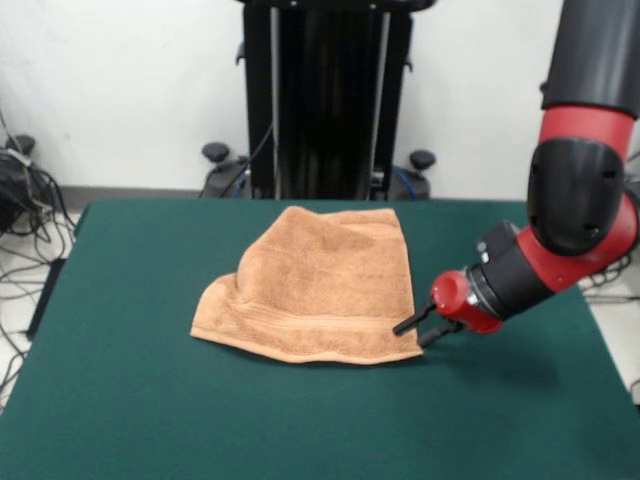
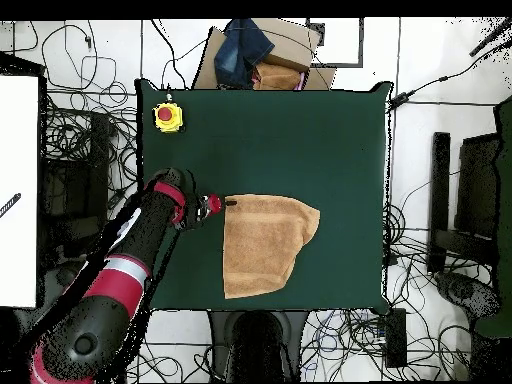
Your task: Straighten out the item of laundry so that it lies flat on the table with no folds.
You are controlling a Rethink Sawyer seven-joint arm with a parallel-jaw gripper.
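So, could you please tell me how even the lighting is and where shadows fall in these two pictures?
In the front view the light is soft and even: the arm throws only a faint shadow on the table below it, the towel shades gently in its creases. In the overhead view the white floor looks bright, the table flat, no glare; the gripper is too small to judge.

Peach-orange terry towel (image 1: 320, 285) near middle of dark green bench (image 1: 150, 400). Not flat: one corner folded in, outline irregular, wrinkles toward far edge. Woven band along near hem.
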